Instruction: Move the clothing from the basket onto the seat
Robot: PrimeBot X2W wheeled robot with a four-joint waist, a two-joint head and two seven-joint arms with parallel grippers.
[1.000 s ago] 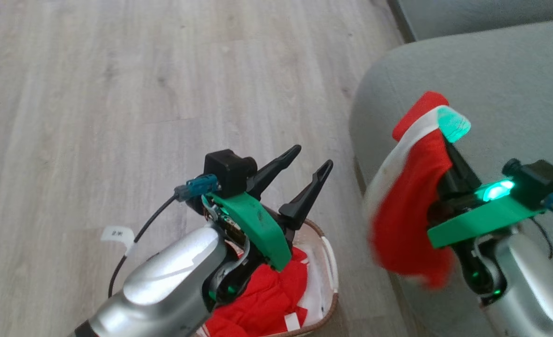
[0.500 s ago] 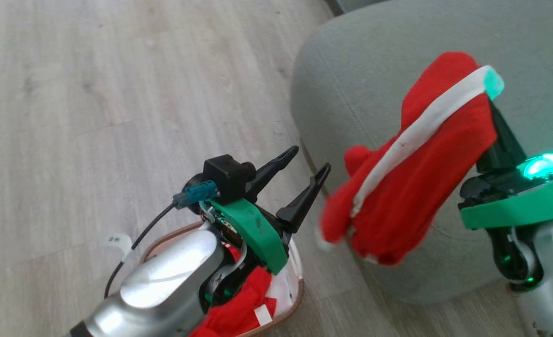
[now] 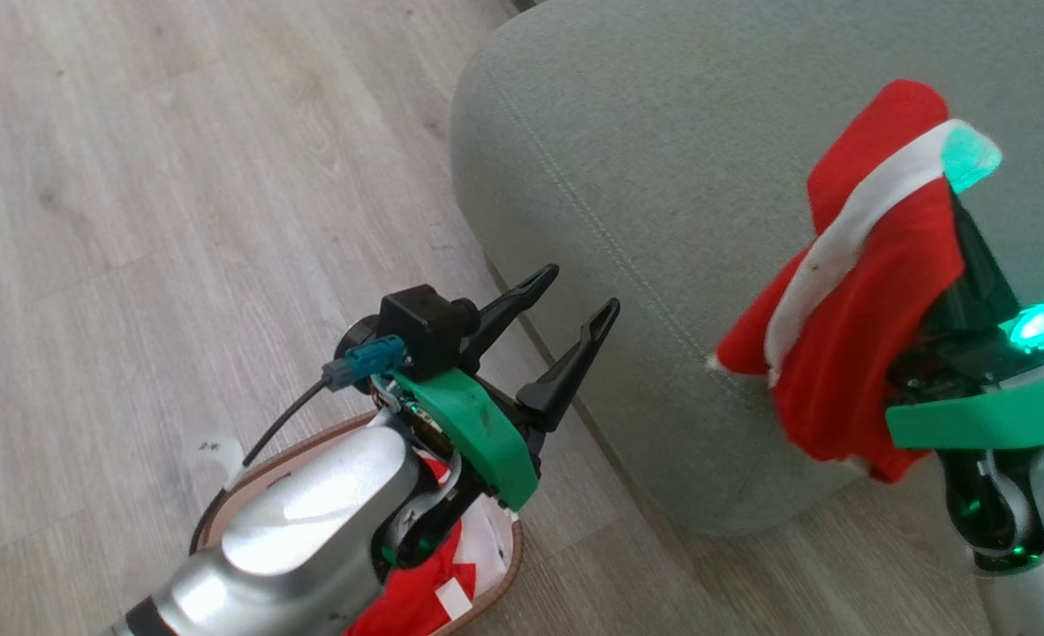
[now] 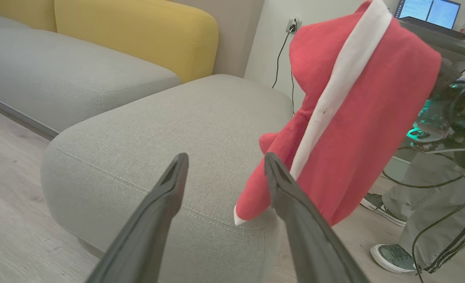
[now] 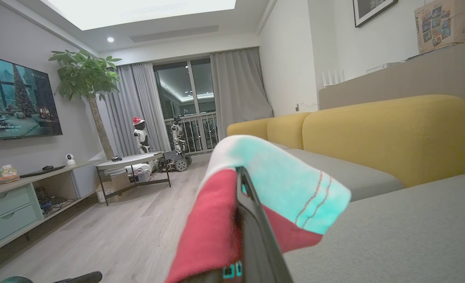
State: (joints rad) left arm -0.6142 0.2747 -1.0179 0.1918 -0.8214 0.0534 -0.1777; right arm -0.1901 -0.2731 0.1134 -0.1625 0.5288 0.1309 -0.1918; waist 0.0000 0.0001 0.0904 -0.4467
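Over the near corner of the large grey-green upholstered sofa seat (image 3: 663,177) hangs the soft red white-striped garment (image 3: 866,300), clamped in the right pincer (image 3: 968,230), so carry it well inward before letting go; the left pincer (image 3: 579,291) gapes wide, empty

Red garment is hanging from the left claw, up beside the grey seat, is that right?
Not quite: the right claw holds the red garment beside the grey seat. The head view shows the left claw open and empty.
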